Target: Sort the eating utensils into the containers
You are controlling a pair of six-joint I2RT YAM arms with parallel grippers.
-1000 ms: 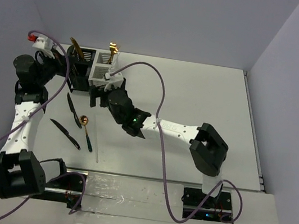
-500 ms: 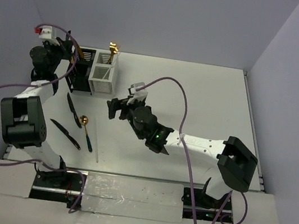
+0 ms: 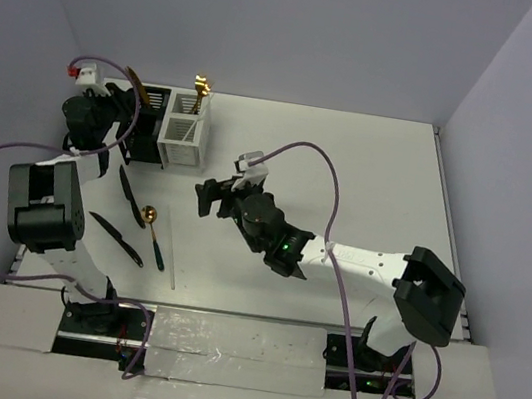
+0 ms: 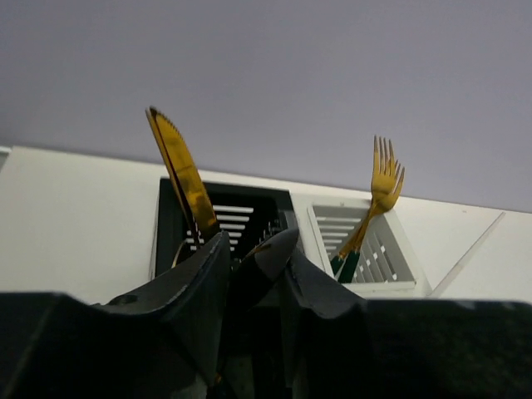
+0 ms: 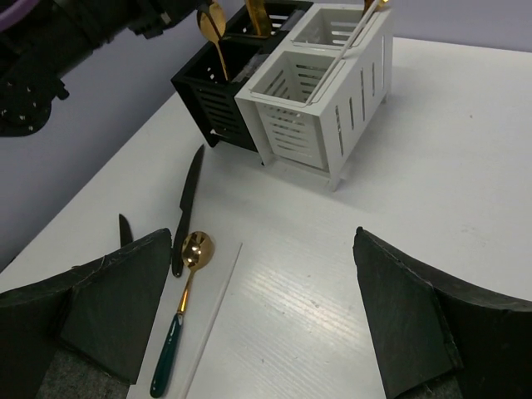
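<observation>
The black caddy (image 3: 141,126) and white caddy (image 3: 183,132) stand joined at the back left. A gold knife (image 4: 179,170) stands in the black one, and a gold fork (image 4: 384,179) and a thin white stick (image 5: 349,50) in the white one. My left gripper (image 3: 113,99) is at the black caddy's left rim, and in the left wrist view it (image 4: 253,245) is slightly open around a dark-looking spoon head. My right gripper (image 5: 262,237) is wide open and empty, above the table in front of the white caddy, as the top view (image 3: 206,195) also shows.
On the table left of my right gripper lie a black knife (image 3: 127,188), a gold spoon with a green handle (image 3: 152,232), a second black knife (image 3: 116,239) and a white stick (image 3: 175,251). Walls close off the back and both sides.
My right gripper has drawn back from the white caddy toward the middle of the table, open. My left arm has lowered its gripper at the black caddy.
</observation>
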